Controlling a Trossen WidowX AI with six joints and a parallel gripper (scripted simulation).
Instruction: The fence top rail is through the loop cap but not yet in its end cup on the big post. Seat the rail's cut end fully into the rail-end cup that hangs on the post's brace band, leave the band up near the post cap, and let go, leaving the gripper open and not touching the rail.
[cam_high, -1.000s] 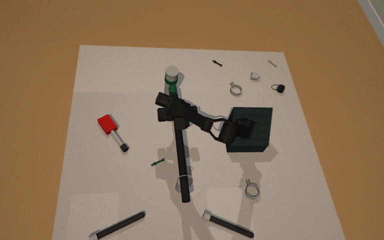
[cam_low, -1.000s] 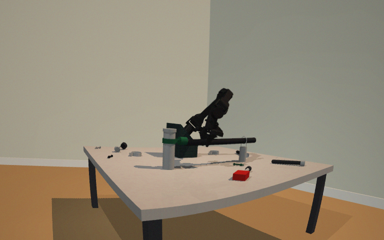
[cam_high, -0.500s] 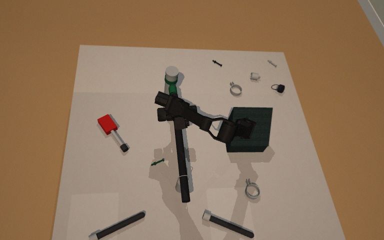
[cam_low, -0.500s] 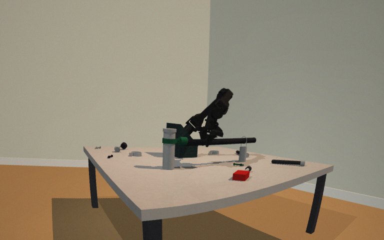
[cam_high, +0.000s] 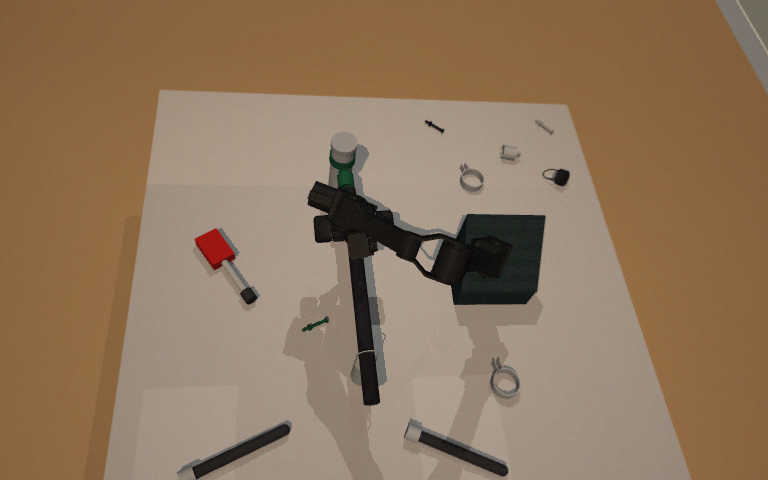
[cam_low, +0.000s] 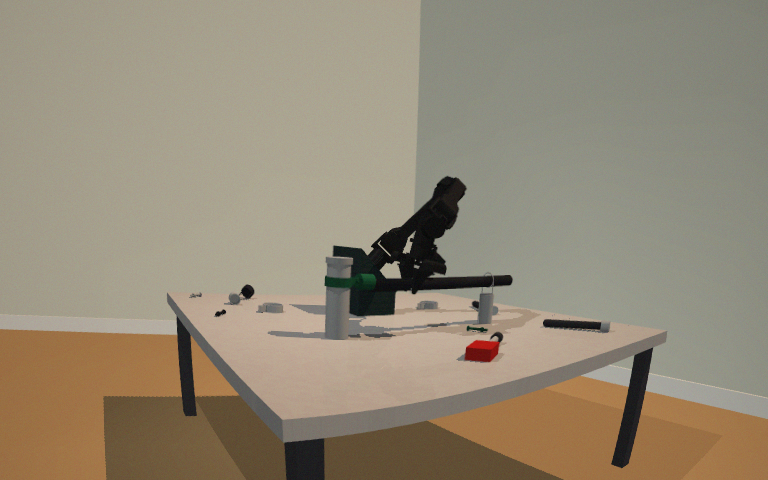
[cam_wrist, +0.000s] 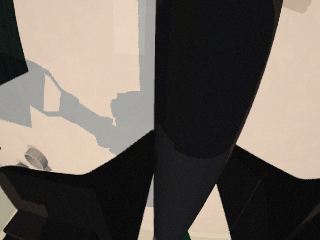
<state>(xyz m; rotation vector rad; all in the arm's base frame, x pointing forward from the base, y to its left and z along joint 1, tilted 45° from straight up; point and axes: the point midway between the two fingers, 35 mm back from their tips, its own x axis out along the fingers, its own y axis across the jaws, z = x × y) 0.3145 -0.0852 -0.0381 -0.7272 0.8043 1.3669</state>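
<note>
The gripper (cam_high: 346, 227) (cam_low: 416, 287) (cam_wrist: 183, 138) points down, clamped on the fence top rail (cam_high: 362, 305) (cam_low: 458, 281) (cam_wrist: 210, 75) close to its cup end, with a finger on either side. The arm (cam_high: 385, 229) (cam_low: 425, 217) reaches over from a dark green block (cam_high: 523, 249) (cam_low: 373, 303) (cam_wrist: 9, 45), its elbow raised.

Just beyond the fingers, the rail meets the green rail-end cup (cam_high: 345, 178) (cam_low: 365, 281); how deep it sits cannot be told. The brace band (cam_high: 342, 164) (cam_low: 334, 281) is around the big post (cam_low: 336, 314), a little below the post cap (cam_high: 343, 141) (cam_low: 339, 260).

The rail's other end passes through the loop cap (cam_high: 365, 351) (cam_low: 488, 273) on the short post (cam_high: 357, 372) (cam_low: 485, 309) and sticks out past it, slightly higher in the exterior view.

A green bolt (cam_high: 315, 324) (cam_low: 476, 328) lies beside the rail, with a red-headed mallet (cam_high: 215, 247) (cam_low: 481, 350) farther off. Nothing else visibly stands between gripper and cup.
</note>
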